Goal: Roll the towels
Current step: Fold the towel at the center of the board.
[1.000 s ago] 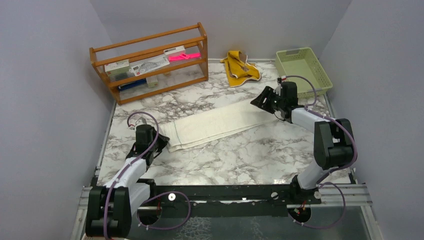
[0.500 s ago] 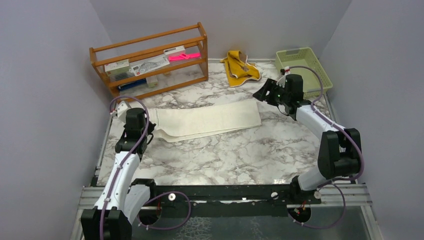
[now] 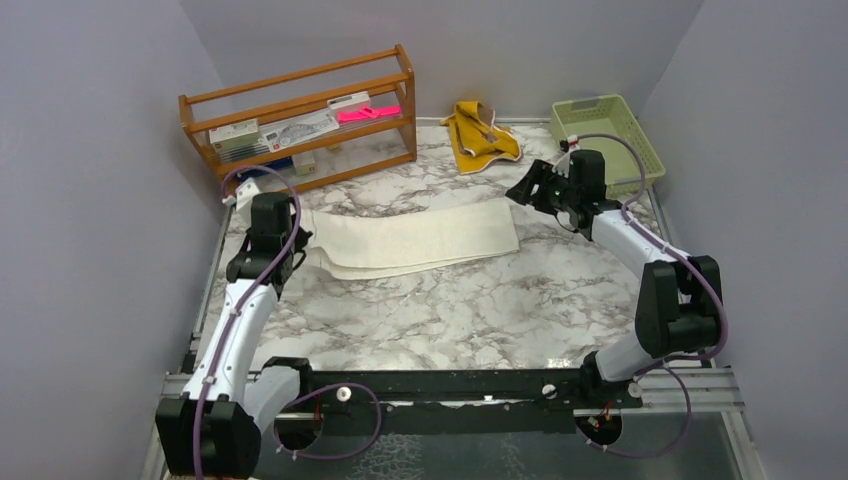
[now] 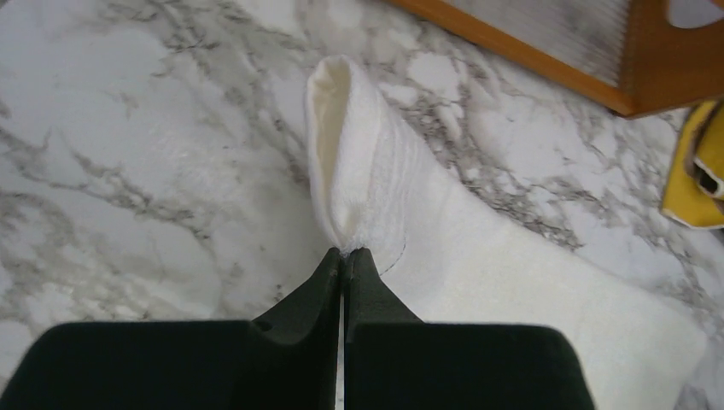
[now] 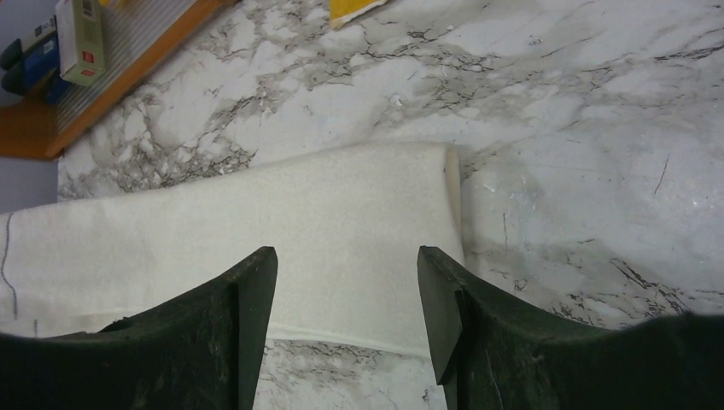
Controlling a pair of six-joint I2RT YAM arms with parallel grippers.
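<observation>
Our left fingers [image 4: 343, 265] pinch shut on one end of the white towel [image 3: 420, 238], its fold rising just past the tips. Our right fingers [image 5: 440, 290] stand apart, holding nothing, above the other end, flat on the surface [image 3: 450, 310]; the yellow towel [image 3: 483, 135] lies well beyond

Wooden rack [image 3: 408, 100] with boxes [image 3: 232, 133], perhaps a pink ruler [image 3: 368, 113], green basket [image 3: 610, 135], marble table [image 3: 450, 310]

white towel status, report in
Status: left gripper shut on white towel, pinching its left end. Then right gripper open over the other end, holding nothing. Last, yellow towel crumpled at back, unrolled. Nothing on white towel.
</observation>
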